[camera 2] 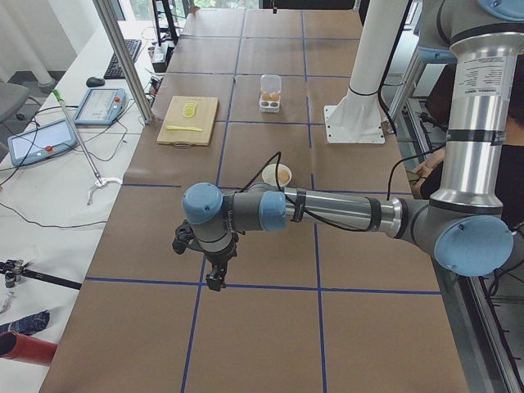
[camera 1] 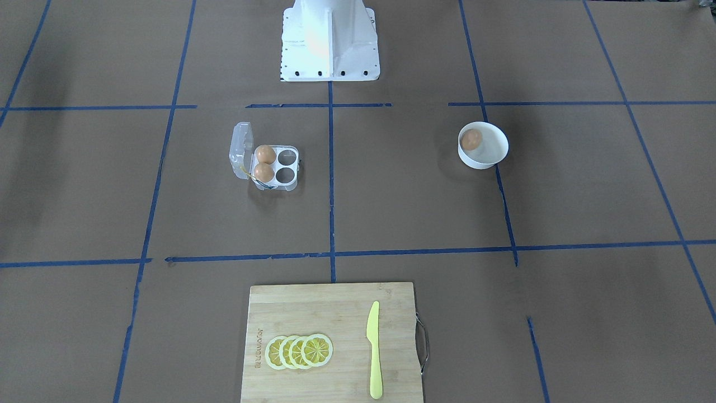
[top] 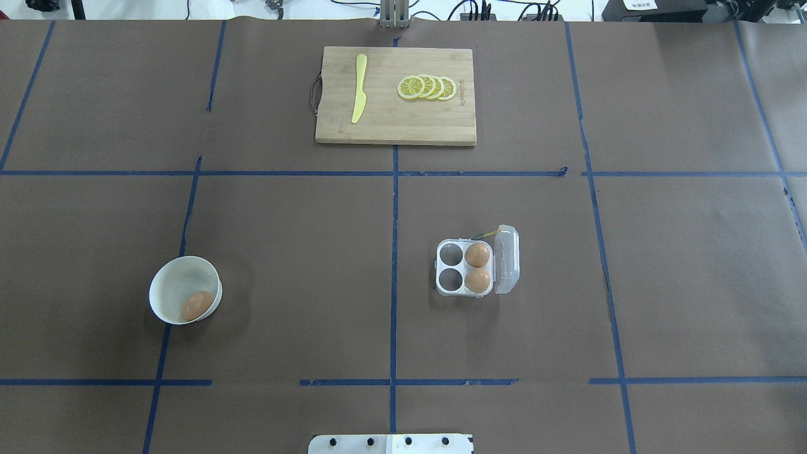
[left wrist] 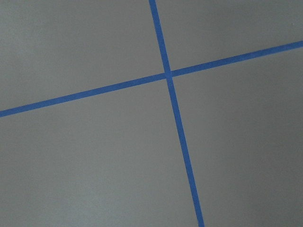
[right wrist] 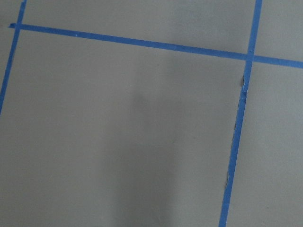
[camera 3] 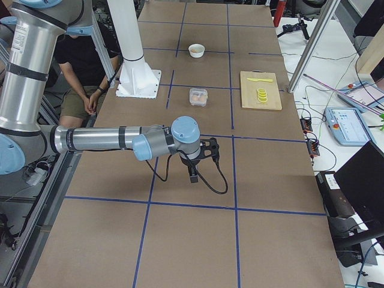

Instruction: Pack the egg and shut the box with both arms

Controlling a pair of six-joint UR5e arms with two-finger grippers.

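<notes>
One egg (camera 1: pixel 471 139) lies in a round white bowl (camera 1: pixel 482 163) on the robot's left side; it also shows in the overhead view (top: pixel 197 305). The clear box (camera 1: pixel 286 175) stands open on the right side, its lid (top: pixel 508 258) raised, two eggs (top: pixel 478 267) in the cells by the hinge, two cells empty. The left gripper (camera 2: pixel 214 278) shows only in the exterior left view, hanging over bare table well away from the bowl. The right gripper (camera 3: pixel 193 176) shows in the exterior right view and at the top edge of the exterior left view, away from the box (camera 3: pixel 198 96). I cannot tell whether either is open or shut.
A wooden cutting board (top: pixel 391 123) at the far middle carries lemon slices (top: pixel 427 87) and a yellow knife (top: pixel 359 88). The white pedestal (camera 1: pixel 330 50) stands at the robot's edge. Both wrist views show only brown paper with blue tape lines.
</notes>
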